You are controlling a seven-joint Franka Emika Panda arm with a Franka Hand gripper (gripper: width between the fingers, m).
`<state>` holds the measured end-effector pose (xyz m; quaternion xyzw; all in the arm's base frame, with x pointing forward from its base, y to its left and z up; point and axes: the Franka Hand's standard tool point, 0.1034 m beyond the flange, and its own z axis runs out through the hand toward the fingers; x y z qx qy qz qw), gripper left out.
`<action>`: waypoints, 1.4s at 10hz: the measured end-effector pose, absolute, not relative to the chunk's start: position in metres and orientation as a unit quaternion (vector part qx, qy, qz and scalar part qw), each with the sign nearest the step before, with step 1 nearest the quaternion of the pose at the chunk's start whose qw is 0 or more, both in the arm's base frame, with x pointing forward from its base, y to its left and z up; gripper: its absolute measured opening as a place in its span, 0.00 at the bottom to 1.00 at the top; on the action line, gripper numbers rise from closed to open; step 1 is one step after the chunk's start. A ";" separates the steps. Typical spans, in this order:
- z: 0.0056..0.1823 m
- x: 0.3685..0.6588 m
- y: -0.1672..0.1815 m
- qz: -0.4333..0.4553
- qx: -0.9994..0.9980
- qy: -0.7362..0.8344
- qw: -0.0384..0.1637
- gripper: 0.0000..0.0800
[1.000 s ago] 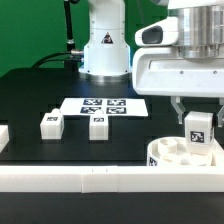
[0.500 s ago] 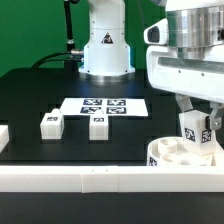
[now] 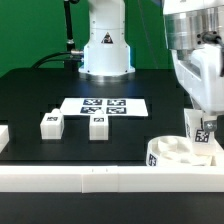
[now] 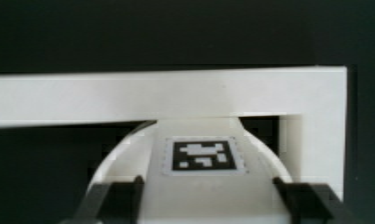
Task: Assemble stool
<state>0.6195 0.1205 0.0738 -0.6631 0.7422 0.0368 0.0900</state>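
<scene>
The round white seat (image 3: 168, 156) lies at the exterior view's right, against the front rail. My gripper (image 3: 201, 128) is shut on a white leg (image 3: 203, 131) and holds it upright over the seat's right part. The leg's lower end is at the seat's top; I cannot tell whether it sits in a hole. In the wrist view the held leg (image 4: 203, 153) shows its tag, with my gripper (image 4: 214, 205) around it and a dark finger (image 4: 123, 201) on either side. Two more legs (image 3: 52, 122) (image 3: 98, 126) lie on the black table at the left.
The marker board (image 3: 103, 105) lies flat behind the two loose legs. A long white border rail (image 3: 90, 178) runs along the front edge; its corner shows in the wrist view (image 4: 166, 95). The robot's white base (image 3: 105, 50) stands at the back.
My wrist has turned over the seat with the leg in it. The leg has rotated and shifted slightly to the exterior view's right. The two loose legs have not moved.
</scene>
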 end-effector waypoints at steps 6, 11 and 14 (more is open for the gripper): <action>0.082 0.622 0.120 0.037 -0.695 0.711 0.101 0.79; 0.111 0.626 0.127 0.026 -0.854 0.508 0.111 0.81; 0.110 0.624 0.134 0.006 -0.935 0.343 0.096 0.81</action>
